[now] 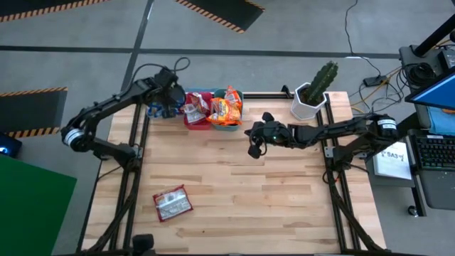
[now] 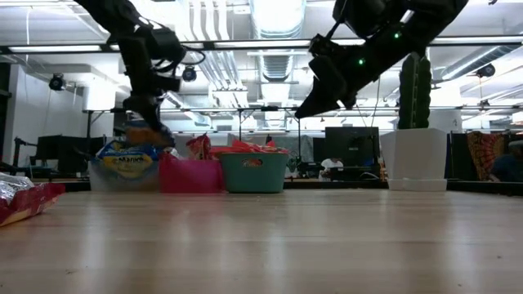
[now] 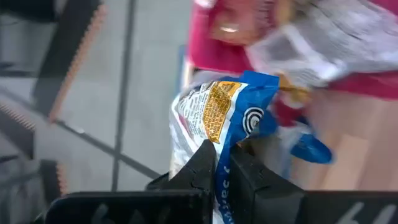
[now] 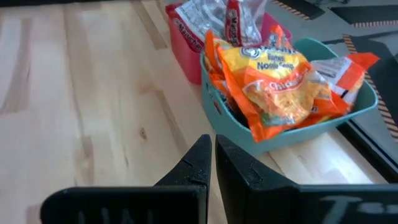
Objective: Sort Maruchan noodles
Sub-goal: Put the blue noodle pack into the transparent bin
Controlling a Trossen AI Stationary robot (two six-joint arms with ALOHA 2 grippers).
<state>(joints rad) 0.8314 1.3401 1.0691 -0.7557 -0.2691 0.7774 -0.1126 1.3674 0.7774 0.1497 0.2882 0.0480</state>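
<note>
Blue packet (image 3: 217, 118) pinched in our left claw (image 3: 222, 163) over clear bin (image 2: 124, 173), ready for drop; right claw (image 4: 213, 155) closed, empty, waiting near teal bin (image 4: 280, 138).

We're looking at a pale wooden table (image 1: 242, 178) on a black frame. Three bins are sitting in a row along its far edge: a clear bin (image 2: 122, 175), a red bin (image 4: 189, 46) and a teal bin (image 4: 298, 134), each touching the next. A cactus (image 1: 323, 77) in a white pot (image 1: 307, 107) is standing at the far right corner. A keyboard (image 1: 434, 153) is lying off to the right.
</note>
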